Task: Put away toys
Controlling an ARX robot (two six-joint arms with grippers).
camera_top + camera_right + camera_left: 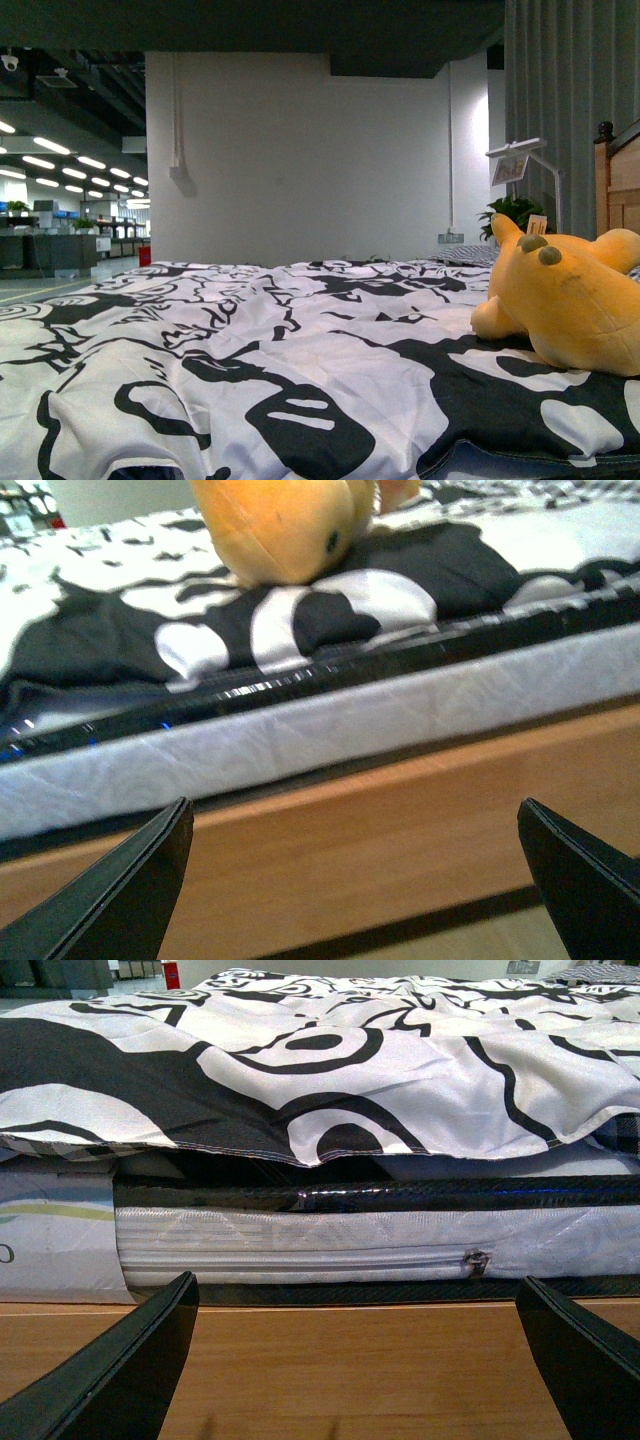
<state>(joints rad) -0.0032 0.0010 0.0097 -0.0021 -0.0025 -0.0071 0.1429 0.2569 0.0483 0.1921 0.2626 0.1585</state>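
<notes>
Though facing the mattress side-on, touches nothing yet. Starting left: finds the left gripper spread wide and empty, level with the mattress edge above the wooden bed frame, probably idle for lack of any toy at that end. Shows only the black-and-white duvet draped over the mattress there. Further right, finds the plush toy lying atop the mattress, on the duvet, near the front edge. Places the right gripper below the mattress edge, fingers wide apart and empty, seemingly lined up for an upward reach.
</notes>
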